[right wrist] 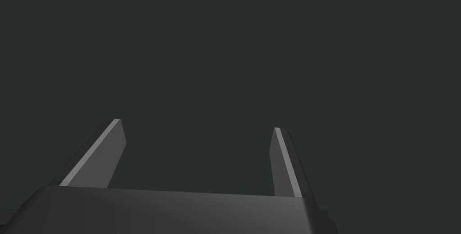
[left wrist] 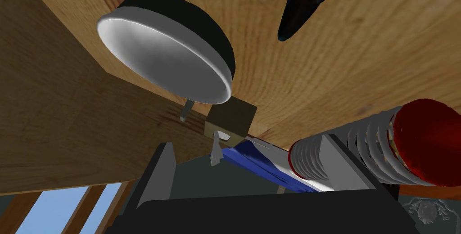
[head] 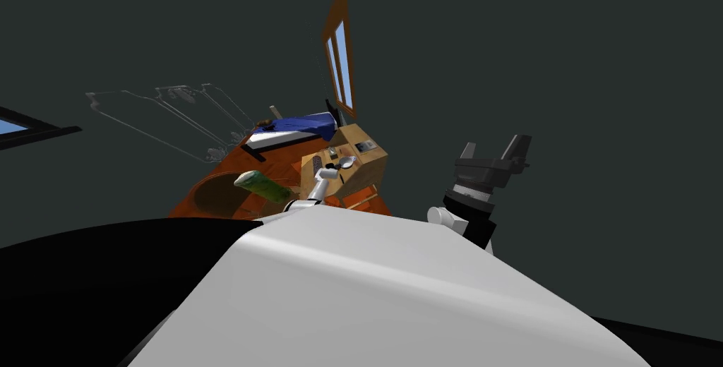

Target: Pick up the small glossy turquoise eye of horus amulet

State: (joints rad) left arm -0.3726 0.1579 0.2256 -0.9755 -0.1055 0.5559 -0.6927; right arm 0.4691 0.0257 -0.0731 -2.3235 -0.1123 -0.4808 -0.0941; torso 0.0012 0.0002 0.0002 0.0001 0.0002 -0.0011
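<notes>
My left hand (left wrist: 246, 142) hovers low over the wooden worktop (left wrist: 360, 56). Its two fingers (left wrist: 158, 173) stand apart with nothing between them. Ahead of the hand a round bowl (left wrist: 166, 56), black outside and pale grey inside, sits on the wood. Beside the bowl and clear of it, farther from my fingers, lies the amulet (left wrist: 306, 2). It is a slim, pointed, glossy piece that reads as dark teal, and I am not touching it. Next along is a grey ribbed cylinder (left wrist: 382, 141) with a red end, lying on its side close behind one of my fingers; I cannot tell whether they touch.

From my head, a green cylinder (head: 263, 185) lies to the left of the worktop, near my left forearm. A bed (head: 303, 126) with a blue cover sits beyond it. My right hand (head: 494, 147) is raised well off to the right, with its fingers apart and holding nothing.
</notes>
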